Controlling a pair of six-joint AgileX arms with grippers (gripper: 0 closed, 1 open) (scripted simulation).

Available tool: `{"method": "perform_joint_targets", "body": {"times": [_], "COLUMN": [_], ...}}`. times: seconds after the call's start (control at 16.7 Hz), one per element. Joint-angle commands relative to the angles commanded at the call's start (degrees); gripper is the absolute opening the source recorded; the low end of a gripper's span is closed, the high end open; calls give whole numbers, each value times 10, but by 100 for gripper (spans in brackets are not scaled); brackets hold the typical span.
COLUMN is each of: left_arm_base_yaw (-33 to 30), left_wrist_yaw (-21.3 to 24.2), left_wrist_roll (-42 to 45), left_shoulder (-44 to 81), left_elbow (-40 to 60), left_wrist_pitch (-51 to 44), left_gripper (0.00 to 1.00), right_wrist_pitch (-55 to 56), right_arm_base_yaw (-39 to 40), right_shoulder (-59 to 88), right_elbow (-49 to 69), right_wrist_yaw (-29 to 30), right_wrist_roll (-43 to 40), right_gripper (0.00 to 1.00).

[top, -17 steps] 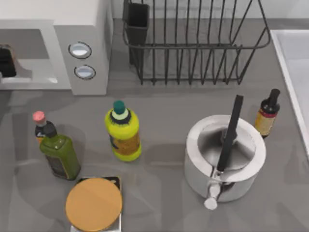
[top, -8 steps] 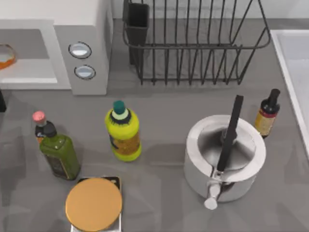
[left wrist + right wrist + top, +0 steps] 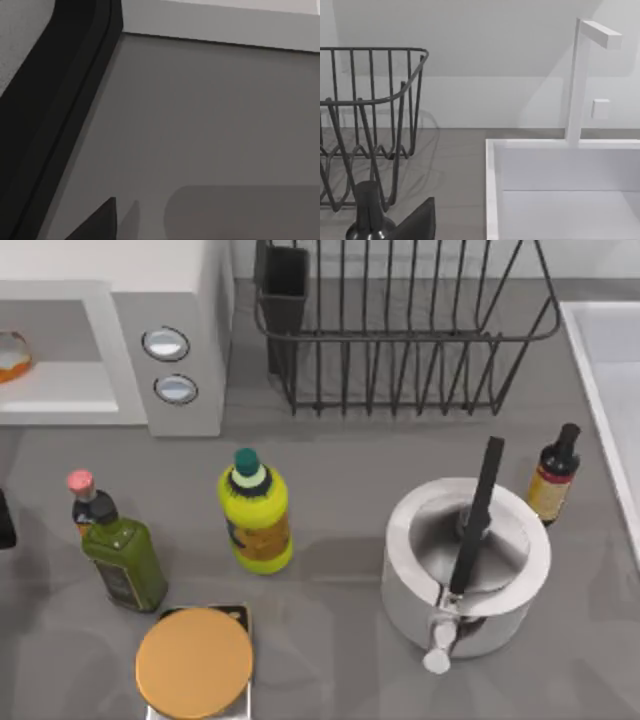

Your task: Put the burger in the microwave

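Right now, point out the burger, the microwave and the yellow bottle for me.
burger (image 3: 12, 356): top view, on its orange layer, inside the cavity.
microwave (image 3: 180, 330): top view, on the knob panel.
yellow bottle (image 3: 258, 520): top view, on its body.

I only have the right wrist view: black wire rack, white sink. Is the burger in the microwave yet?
Observer: Yes. In the top view the small round tan-and-orange burger sits in the light grey cavity of the big white boxy microwave.
Operator: Where's the left arm?
Observer: A dark piece of the left arm is at the top view's left edge, in front of the microwave and apart from the burger.
Operator: Anything standing near it?
Observer: A dark green bottle with a pink cap stands upright just to its right.
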Motion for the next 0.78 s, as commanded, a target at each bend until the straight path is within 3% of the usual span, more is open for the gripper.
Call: {"method": "perform_joint_targets", "body": {"times": [0.48,0.78], "left_arm_base_yaw": [-5,-5], "left_wrist_yaw": [0,0], "left_wrist_roll": [0,0], "left_shoulder": [-25,-91], "left_elbow": [19,42], "left_wrist_pitch": [2,-53], "left_gripper": [100,100], "right_wrist_pitch": [0,0], "right_arm_base_yaw": [0,0], "right_shoulder": [0,0], "right_elbow": [0,0], "right_wrist_yaw": [0,0], "right_wrist_roll": [0,0], "right_gripper": [100,100]}}
